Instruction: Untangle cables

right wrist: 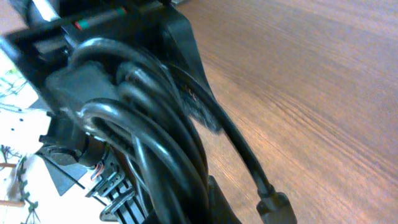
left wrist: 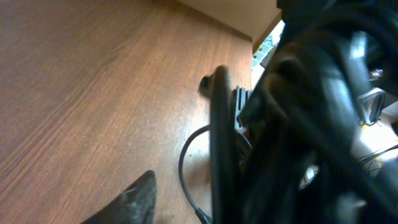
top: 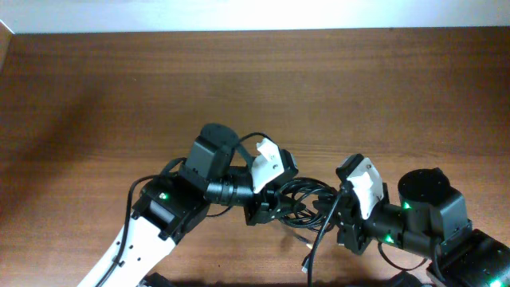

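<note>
Overhead, the cables [top: 307,194] hang in a tangled bundle above the table [top: 119,96] between the arms. The left gripper [top: 273,207] and right gripper [top: 341,217] meet it from opposite sides. The left jaws are partly open; cords hide the right jaws, so I cannot tell their state.

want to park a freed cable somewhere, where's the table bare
Bare: the whole far half of the table, plus the stretch left of the left arm. Crowded: the near middle, where the cables hang between it and the right arm.
</note>
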